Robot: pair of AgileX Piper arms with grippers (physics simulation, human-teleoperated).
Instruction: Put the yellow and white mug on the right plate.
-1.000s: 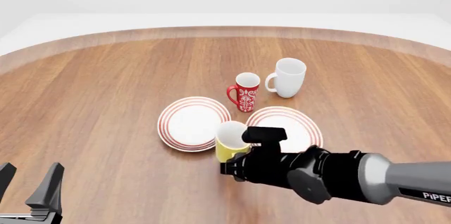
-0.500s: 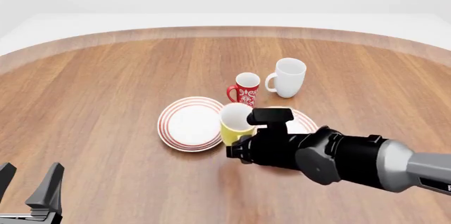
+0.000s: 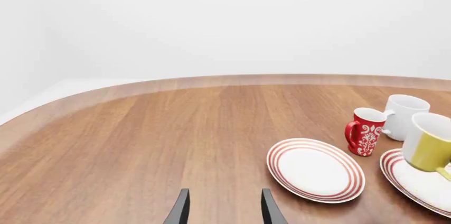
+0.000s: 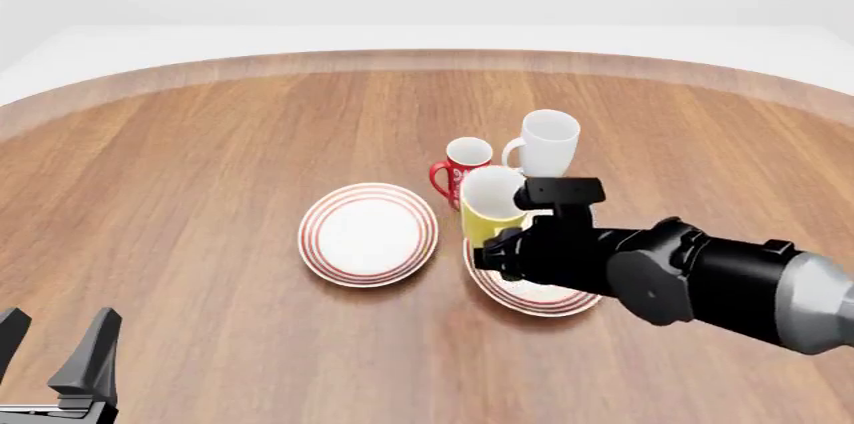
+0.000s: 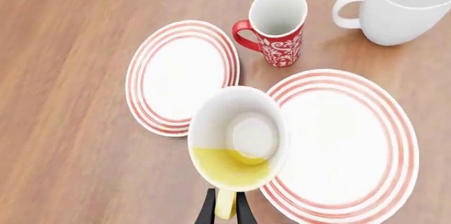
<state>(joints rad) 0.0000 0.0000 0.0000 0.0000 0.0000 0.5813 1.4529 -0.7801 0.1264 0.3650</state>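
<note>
The yellow and white mug (image 4: 490,206) hangs upright in the air, and my right gripper (image 4: 494,246) is shut on its yellow handle. In the right wrist view the mug (image 5: 238,152) shows its white inside, with the handle pinched between the two fingers (image 5: 209,211). It hovers over the left part of the right plate (image 4: 523,296), a white plate with red rings (image 5: 345,145) that the arm largely covers in the front view. The left wrist view shows the mug (image 3: 430,143) clear of that plate (image 3: 415,182). My left gripper (image 4: 56,346) stands open near the table's front left.
The look-alike left plate (image 4: 367,234) lies just left of the right one. A red patterned mug (image 4: 462,170) and a taller white mug (image 4: 547,146) stand close behind the right plate, near the held mug.
My right gripper has lifted the yellow mug and carried it right and farther away, from beside the left plate to above the right plate. The left arm has not moved.
</note>
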